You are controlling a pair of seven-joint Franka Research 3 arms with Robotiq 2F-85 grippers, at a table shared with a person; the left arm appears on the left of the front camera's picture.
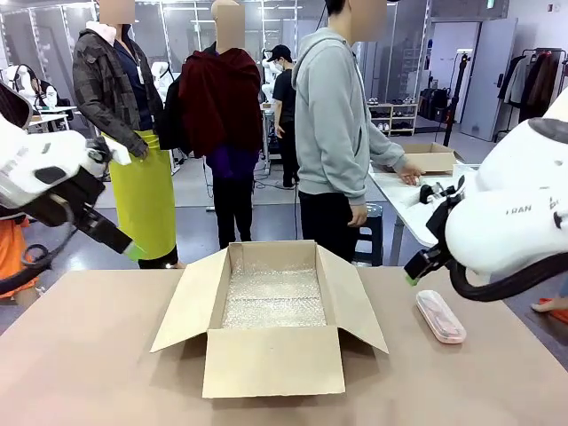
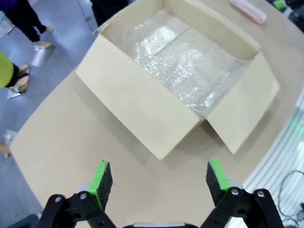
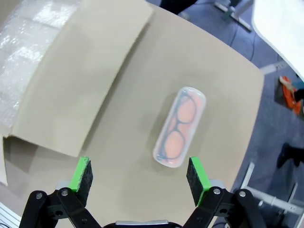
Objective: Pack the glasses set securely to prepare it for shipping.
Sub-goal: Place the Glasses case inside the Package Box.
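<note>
1. Front view: an open brown cardboard box (image 1: 273, 359) sits in the middle of the tan table (image 1: 89, 364) with its flaps splayed out. Clear bubble wrap (image 1: 271, 297) lines the bottom and nothing lies on it. The small oblong pale pink glasses case (image 1: 440, 316) with the clear lid lies flat on the table to the right of the box, near the right flap but apart from it. The left gripper (image 1: 130, 249) hangs up off the table's left side, well apart from the box. The right gripper (image 1: 415, 272) hovers high above the table, on the near side of the case.

2. Left wrist view: the left gripper (image 2: 159, 178) has its jaws spread wide with nothing between the green pads. It looks down at the near wall of the box (image 2: 142, 109) and the bubble wrap (image 2: 185, 61). The case (image 2: 247, 10) is way over on the far side of the box, at the top edge.

3. Right wrist view: the right gripper (image 3: 137, 175) is also wide open and empty. The case (image 3: 179, 127) lies just ahead of the fingers, shifted toward the pad on the picture's right, with its long axis running roughly away from the gripper. There are dark frames with orange lenses inside. A box flap (image 3: 80, 85) lies off to the side.

4. My read: it's barely started. The box is lined, but nothing's packed yet. Grabbing the case, putting it in and closing the flaps are all left. The right gripper looks best placed, though it probably needs a nudge sideways to centre on the case.
</note>
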